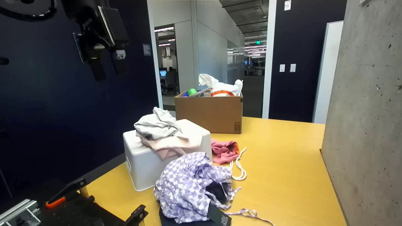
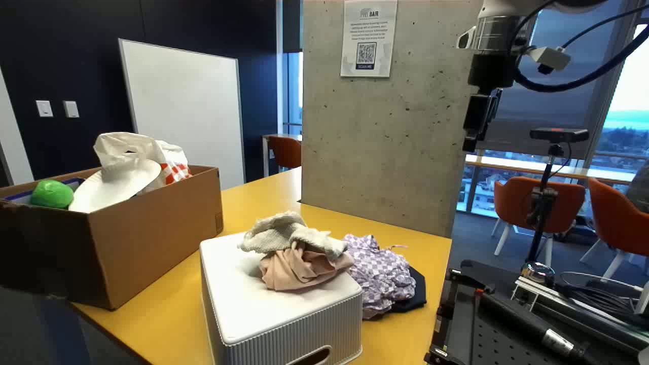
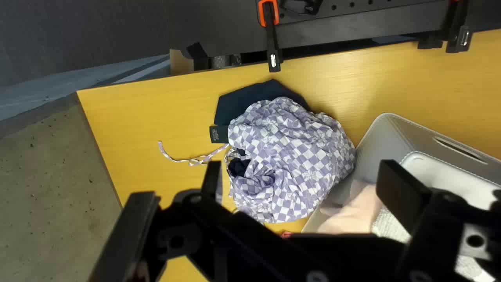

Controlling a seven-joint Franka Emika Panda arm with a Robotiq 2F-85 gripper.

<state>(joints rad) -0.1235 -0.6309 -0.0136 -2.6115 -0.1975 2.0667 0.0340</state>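
My gripper (image 3: 299,174) stands open, its fingers wide apart with nothing between them. In both exterior views the gripper (image 1: 109,71) hangs high above the table. Beneath it in the wrist view lies a crumpled purple-and-white checkered cloth (image 3: 293,152) with a drawstring, partly over a dark navy cloth (image 3: 246,98). Beside it is an upturned white bin (image 2: 238,309) bearing a peach cloth (image 2: 299,266) and a grey-white knit cloth (image 2: 274,230). Behind the checkered cloth, a reddish-pink drawstring pouch (image 1: 224,151) with white cord lies against the bin; the wrist view shows only a sliver of it.
A cardboard box (image 1: 209,114) at the table's far end holds a green ball (image 2: 52,194), a white plate-like thing and a white bag. A concrete pillar (image 2: 380,147) borders the table (image 1: 282,163). Clamps (image 3: 273,51) sit along the edge by the black robot mount.
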